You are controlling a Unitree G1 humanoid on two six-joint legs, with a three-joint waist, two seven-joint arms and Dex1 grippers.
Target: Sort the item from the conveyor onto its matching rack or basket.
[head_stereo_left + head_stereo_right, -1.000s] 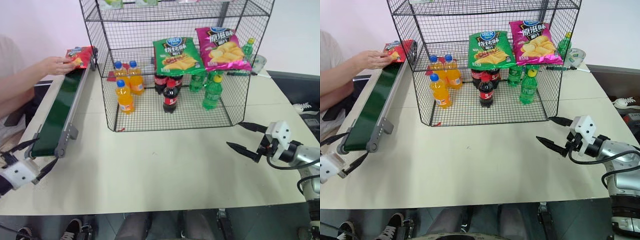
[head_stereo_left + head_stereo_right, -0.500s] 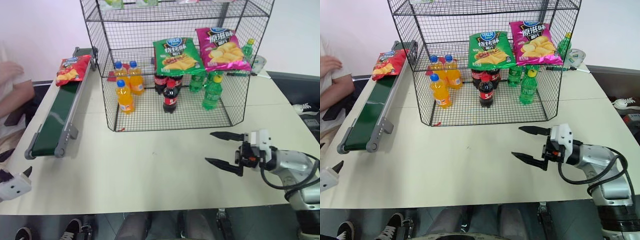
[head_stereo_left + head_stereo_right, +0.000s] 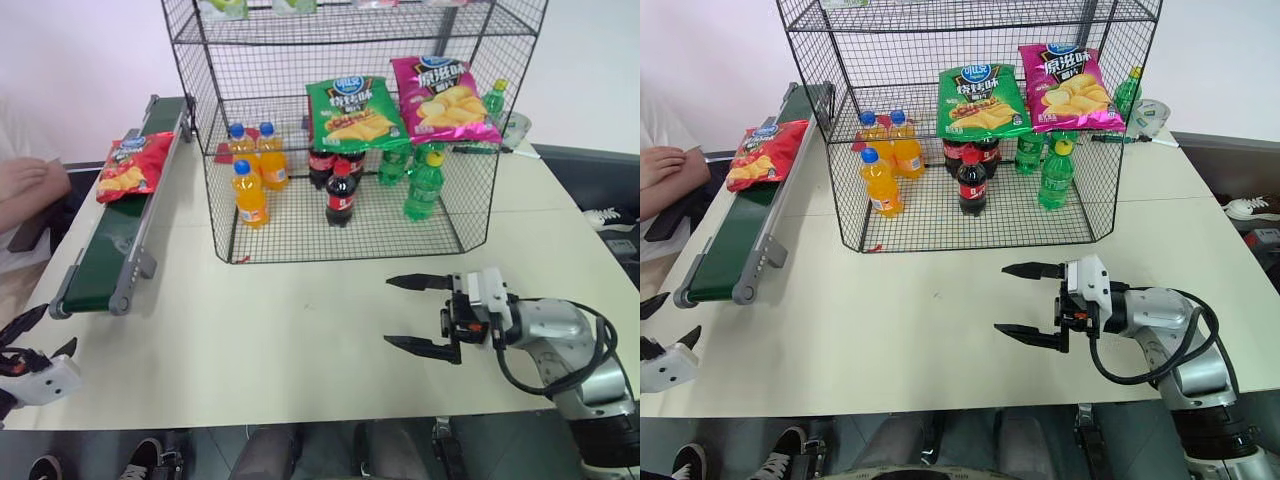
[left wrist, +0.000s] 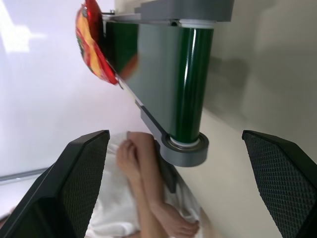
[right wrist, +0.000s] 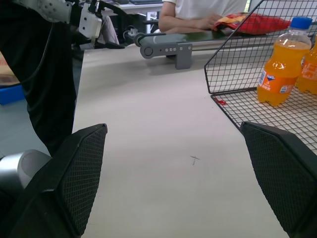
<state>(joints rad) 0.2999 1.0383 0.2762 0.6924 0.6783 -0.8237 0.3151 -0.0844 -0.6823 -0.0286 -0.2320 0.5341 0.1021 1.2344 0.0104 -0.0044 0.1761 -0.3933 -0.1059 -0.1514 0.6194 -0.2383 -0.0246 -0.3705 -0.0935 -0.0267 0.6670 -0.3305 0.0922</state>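
**Red crisp bag rides the belt while both grippers stand spread and empty**

The red crisp bag lies flat on the dark-green conveyor, toward the belt's far end and just left of the black wire rack. Its blue oval logo faces up and the pictured yellow crisps show below it. Nothing touches the bag. A person's hand rests at the left edge of the scene, near the bag but apart from it.

The left gripper hangs low at the near left corner of the table, in front of the conveyor's near roller, with its two black fingers spread wide and nothing between them. In the left wrist view the fingers frame the roller end of the belt, the red bag is seen edge-on farther along it, and the person's arm lies beyond.

The right gripper floats over the bare tabletop in front of the rack, pointing toward the robot's left, jaws parted wide and holding nothing.

Inside the rack, a green crisp bag and a magenta crisp bag lean on the middle tier. On the bottom tier stand orange drink bottles, dark cola bottles and green bottles.
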